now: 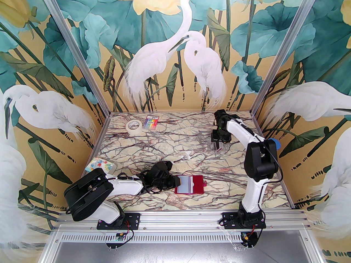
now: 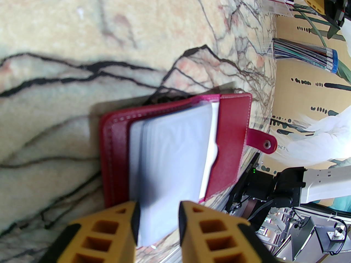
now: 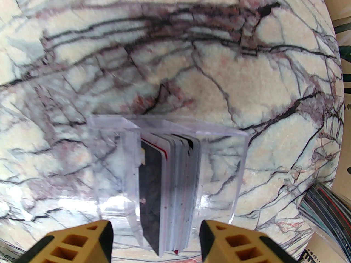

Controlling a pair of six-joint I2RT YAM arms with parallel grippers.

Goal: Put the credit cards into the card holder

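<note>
The dark red card holder (image 1: 192,184) lies open on the marble table near the front. Its pale plastic sleeve pages (image 2: 170,152) face up. My left gripper (image 1: 175,183) is at its left edge, and its yellow fingers (image 2: 120,229) are open at the near end of the sleeve pages. At the back right, the credit cards (image 3: 167,196) stand on edge as a stack of black, grey and red inside a small clear plastic case (image 3: 219,168). My right gripper (image 1: 218,144) hovers over the case, open. Its fingers (image 3: 219,242) stand on either side of the stack without touching it.
A roll of masking tape (image 1: 133,126) and a rainbow-striped packet (image 1: 152,122) lie at the back left. A colourful patterned box (image 1: 100,165) sits by the left wall. A striped bundle with a blue end (image 1: 275,142) rests against the right wall. Patterned walls enclose three sides.
</note>
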